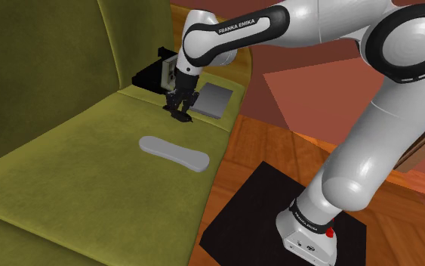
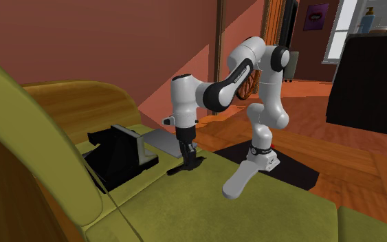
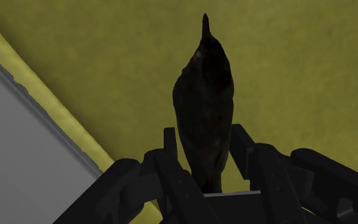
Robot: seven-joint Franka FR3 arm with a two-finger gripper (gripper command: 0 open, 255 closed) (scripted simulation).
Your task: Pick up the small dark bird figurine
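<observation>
- Hand (image 1: 180, 108) is low over the sofa (image 1: 82, 159) seat, fingers closed on the bird (image 3: 204, 95), one on each side of its body.
- Bird is dark, at the seat's end, just beside the grey slab (image 1: 214, 100).
- Pale oblong (image 1: 174, 153) lies near the seat's front edge, apart from the bird.

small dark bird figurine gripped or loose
Gripped: in the wrist view the black fingers press both flanks of the small dark bird figurine. Whether it is off the olive-green sofa cushion: cannot tell.
</observation>
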